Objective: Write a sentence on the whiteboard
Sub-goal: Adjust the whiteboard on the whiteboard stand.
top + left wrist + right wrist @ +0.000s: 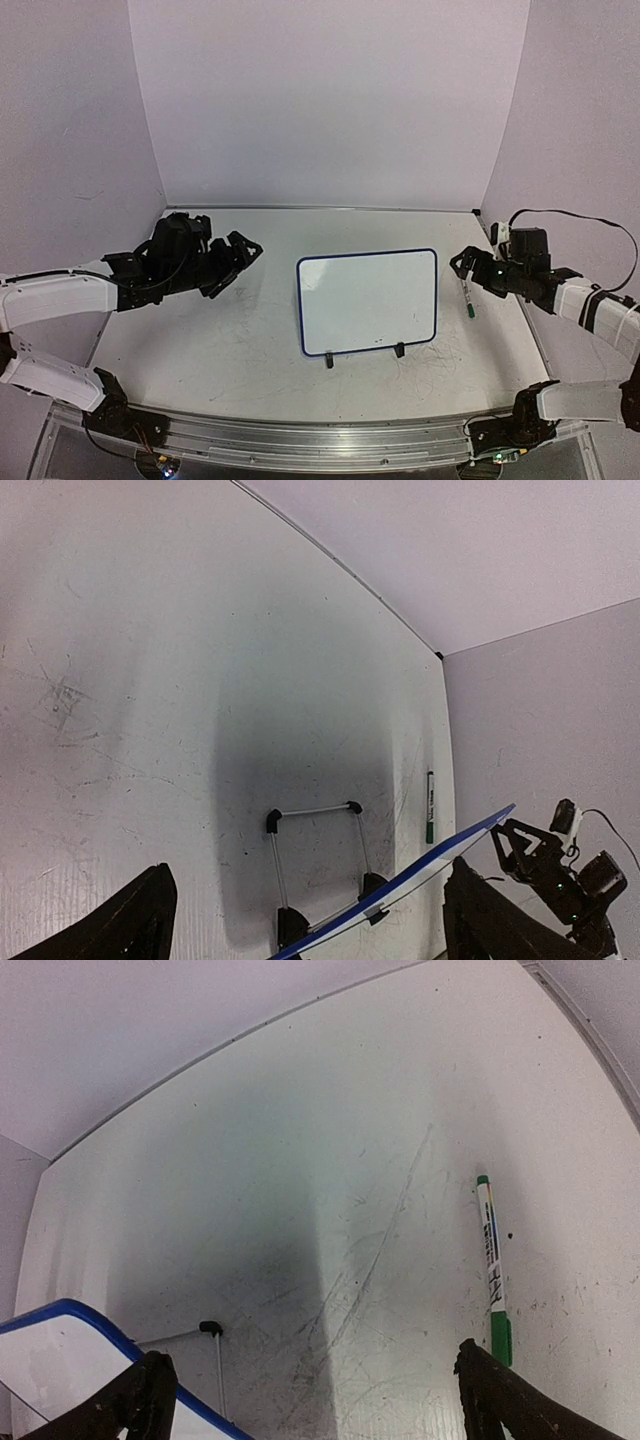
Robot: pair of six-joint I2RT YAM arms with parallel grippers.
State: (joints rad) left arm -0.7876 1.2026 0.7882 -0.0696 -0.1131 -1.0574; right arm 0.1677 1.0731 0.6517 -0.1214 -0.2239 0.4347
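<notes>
Table (240,340) is grey-scuffed, with the whiteboard (367,302) at its centre, propped tilted back on its stand. The face reads blank, nothing written on it yet. My judgement on handling: the board is a light, stiff, thin panel with a slick face. It would likely slide or tip on the stand if pushed, so it's better braced at the blue rim or a bottom corner, never pinched on the writing face. Left gripper (238,268) hovers well left of the whiteboard, fingers spread wide and holding nothing. Right gripper (462,272) hovers just right of the whiteboard, fingers also wide apart and empty. The green marker (468,300) lies flat on the table just right of the whiteboard, under the right gripper. It's a light, smooth, hard barrel and would probably roll, so take it mid-barrel across its width. I can't tell if the cap is on. Two black feet (329,361) sit under the whiteboard's near edge. The top view alone shows the board's whole face and both arms. Both wrist views show the wire prop (312,809) behind the whiteboard, and the left alone shows the board edge-on. The right wrist view alone shows the marker's printed label close up, plus one blue corner of the whiteboard.
</notes>
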